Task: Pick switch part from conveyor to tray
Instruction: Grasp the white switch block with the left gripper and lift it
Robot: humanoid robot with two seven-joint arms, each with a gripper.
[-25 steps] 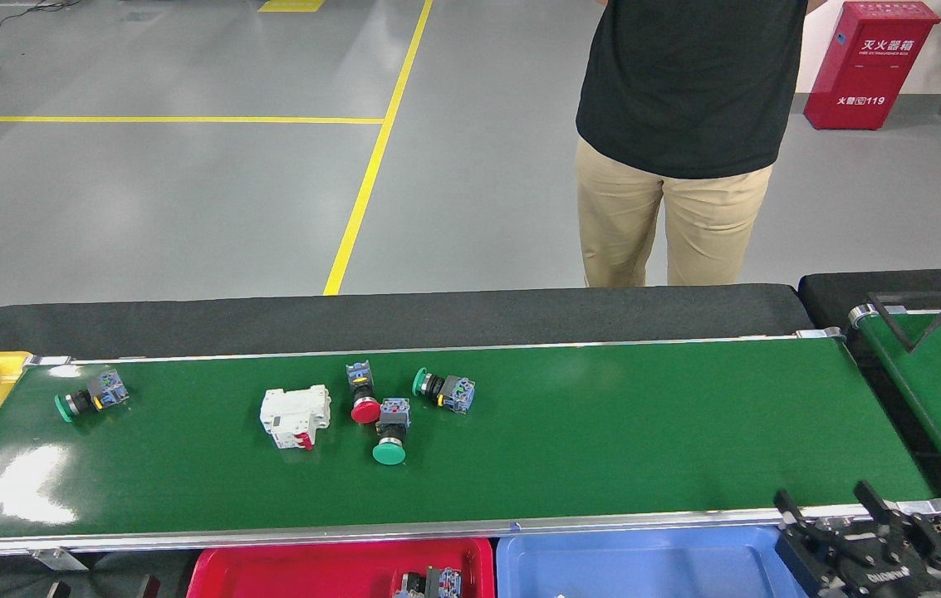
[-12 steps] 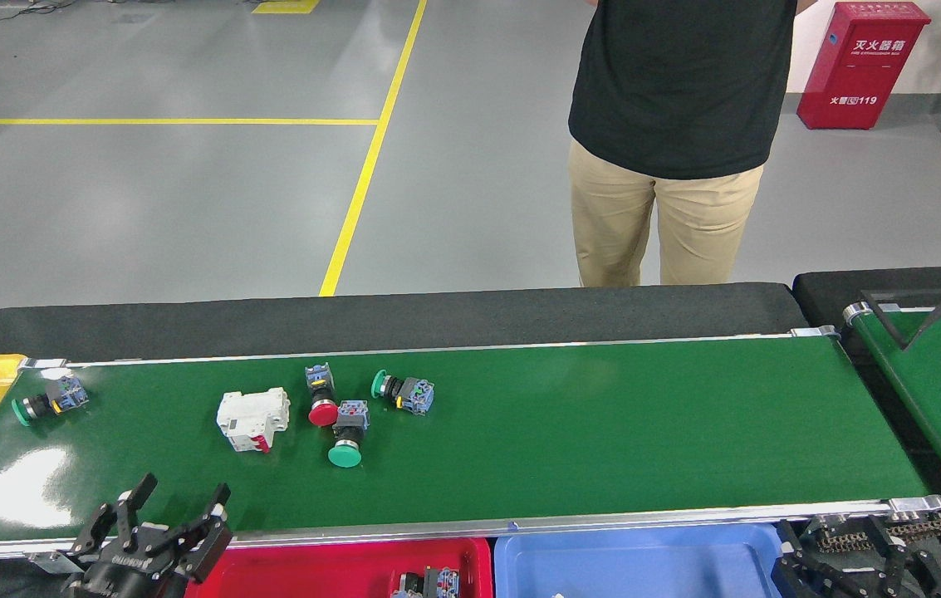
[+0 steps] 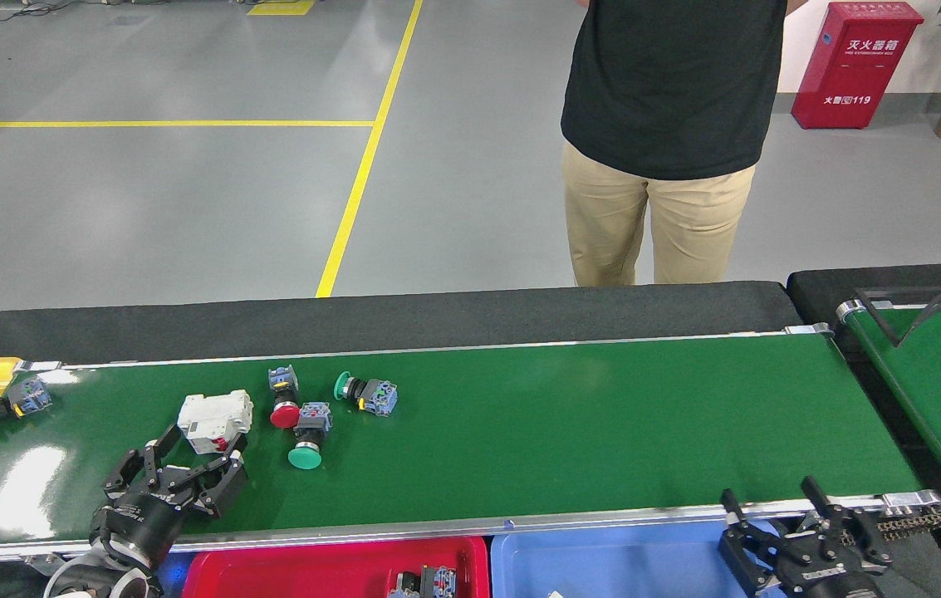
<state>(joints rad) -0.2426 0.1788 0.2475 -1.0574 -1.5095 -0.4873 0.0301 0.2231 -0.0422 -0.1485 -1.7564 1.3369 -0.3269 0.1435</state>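
1. Parts already sorted: one switch (image 3: 424, 580) lies in the red tray (image 3: 213, 573).
2. Left gripper (image 3: 192, 461) spread wide, empty, just beside the white breaker (image 3: 215, 421) on the conveyor (image 3: 603, 432).
3. Right gripper (image 3: 786, 519) open, moving over the blue tray's right edge.
4. Four button switches (image 3: 304, 432) remain on the belt.

White switch part (image 3: 215, 422) on conveyor (image 3: 561, 423)

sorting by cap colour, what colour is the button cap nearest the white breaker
Red: the push button beside the white circuit breaker, clearest in the head view.
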